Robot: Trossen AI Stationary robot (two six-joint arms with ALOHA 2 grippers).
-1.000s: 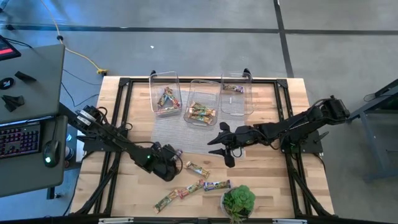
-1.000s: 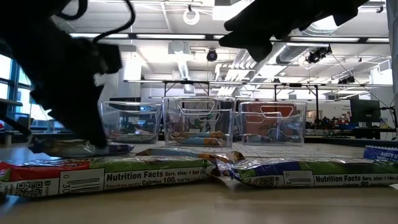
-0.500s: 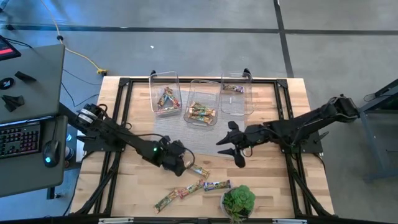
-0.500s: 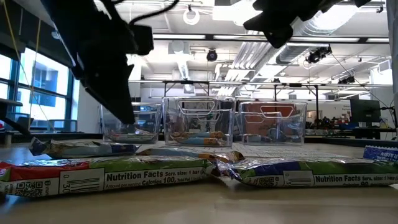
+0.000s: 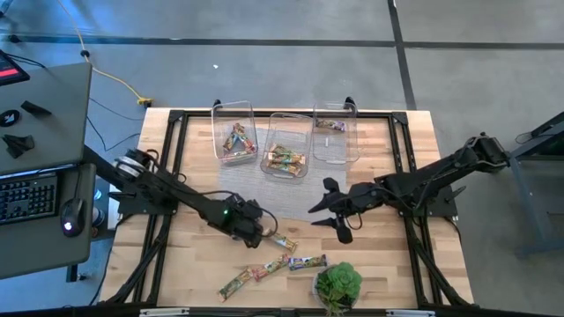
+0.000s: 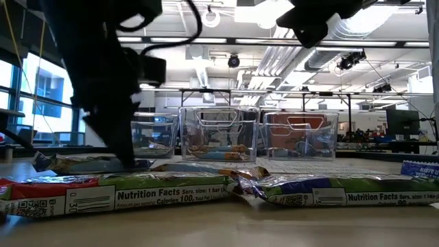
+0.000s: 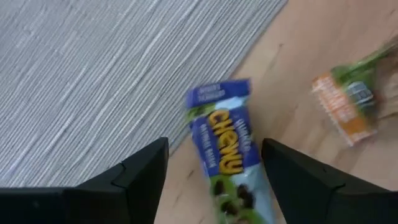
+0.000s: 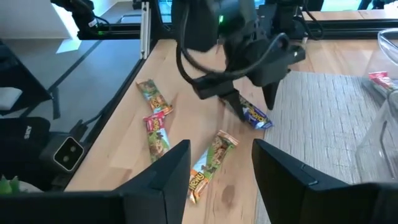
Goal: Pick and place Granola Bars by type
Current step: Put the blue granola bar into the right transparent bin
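A blue-purple granola bar [image 7: 221, 146] lies flat, almost all on the wood, with one end at the grey mat's edge. My left gripper [image 7: 214, 146] is low over it and open, one finger on each side, and no touch shows. From the right wrist view, the left gripper [image 8: 249, 102] stands above that bar [image 8: 256, 116]. An orange-green bar [image 5: 280, 239] lies just beside it. My right gripper [image 5: 335, 220] hovers open above the table's middle and holds nothing. Several more bars [image 5: 264, 269] lie near the table's near edge.
Three clear bins [image 5: 286, 154] stand in a row at the far side with bars inside. A grey mat [image 5: 264, 189] lies before them. A potted plant [image 5: 337, 283] sits at the near edge. In the low view, two bars [image 6: 116, 195] lie close to the camera.
My left gripper has travelled toward the table's right, rising and then coming down over the blue-purple bar. My right gripper has drawn back toward the right and slightly toward the near edge. No bar has moved.
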